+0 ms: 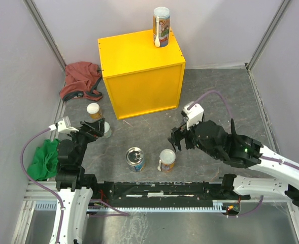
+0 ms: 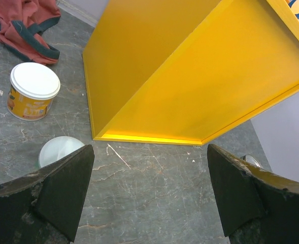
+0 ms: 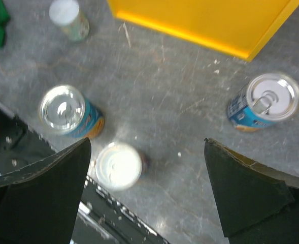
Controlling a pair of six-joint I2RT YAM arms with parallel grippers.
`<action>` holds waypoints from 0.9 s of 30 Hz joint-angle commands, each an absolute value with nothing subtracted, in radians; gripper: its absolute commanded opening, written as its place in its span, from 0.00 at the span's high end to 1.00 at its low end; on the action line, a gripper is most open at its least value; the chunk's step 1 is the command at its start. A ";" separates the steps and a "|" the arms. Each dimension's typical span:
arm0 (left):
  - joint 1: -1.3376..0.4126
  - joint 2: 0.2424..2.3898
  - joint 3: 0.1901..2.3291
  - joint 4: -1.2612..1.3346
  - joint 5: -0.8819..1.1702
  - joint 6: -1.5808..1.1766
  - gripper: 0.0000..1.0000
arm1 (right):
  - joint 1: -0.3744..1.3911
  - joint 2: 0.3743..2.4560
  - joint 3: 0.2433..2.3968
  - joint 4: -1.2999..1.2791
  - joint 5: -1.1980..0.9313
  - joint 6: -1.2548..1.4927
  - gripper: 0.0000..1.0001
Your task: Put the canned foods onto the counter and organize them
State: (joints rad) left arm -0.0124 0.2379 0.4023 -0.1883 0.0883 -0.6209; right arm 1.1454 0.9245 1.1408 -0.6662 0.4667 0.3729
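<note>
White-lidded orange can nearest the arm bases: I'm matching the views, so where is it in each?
Top external: the can stands front centre, right of the silver-topped tin.
Left wrist: not in it.
Right wrist: the can, low, left of centre.
Shared landmark: the yellow counter.

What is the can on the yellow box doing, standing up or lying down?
Standing up. The can rests on its base on the box, lid facing upward.
</note>
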 commanded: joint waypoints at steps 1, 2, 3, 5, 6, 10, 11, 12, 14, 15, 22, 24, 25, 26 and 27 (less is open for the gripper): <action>-0.009 0.244 0.402 -0.156 0.103 -0.658 0.03 | 1.207 0.910 1.112 -0.786 0.428 0.432 0.01; -0.009 0.246 0.402 -0.156 0.104 -0.659 0.03 | 1.215 0.906 1.105 -0.802 0.415 0.439 0.01; -0.009 0.248 0.402 -0.155 0.104 -0.660 0.03 | 1.223 0.901 1.097 -0.817 0.404 0.451 0.01; -0.009 0.254 0.404 -0.155 0.105 -0.659 0.03 | 1.241 0.888 1.075 -0.838 0.389 0.473 0.01; -0.009 0.258 0.406 -0.155 0.106 -0.657 0.03 | 1.252 0.882 1.065 -0.848 0.383 0.483 0.00; -0.009 0.273 0.411 -0.156 0.111 -0.655 0.03 | 1.288 0.871 1.037 -0.872 0.366 0.512 0.00; -0.009 0.278 0.412 -0.155 0.112 -0.655 0.03 | 1.298 0.873 1.030 -0.873 0.364 0.517 0.00; -0.009 0.282 0.414 -0.155 0.112 -0.655 0.03 | 1.308 0.876 1.021 -0.872 0.364 0.520 0.01; -0.009 0.290 0.413 -0.156 0.116 -0.653 0.03 | 1.328 0.886 1.006 -0.867 0.371 0.526 0.00; -0.009 0.292 0.415 -0.155 0.117 -0.649 0.03 | 1.336 0.890 0.996 -0.860 0.376 0.531 0.01; -0.009 0.300 0.424 -0.170 0.127 -0.637 0.03 | 1.373 0.900 0.904 -0.766 0.385 0.577 0.01; -0.009 0.300 0.424 -0.172 0.130 -0.635 0.03 | 1.377 0.911 0.881 -0.737 0.391 0.581 0.01; -0.010 0.301 0.424 -0.173 0.134 -0.633 0.03 | 1.382 0.919 0.873 -0.724 0.397 0.581 0.01; -0.009 0.303 0.426 -0.177 0.136 -0.630 0.03 | 1.383 0.925 0.862 -0.706 0.401 0.580 0.01; -0.010 0.304 0.426 -0.180 0.137 -0.626 0.03 | 1.384 0.930 0.852 -0.690 0.408 0.580 0.01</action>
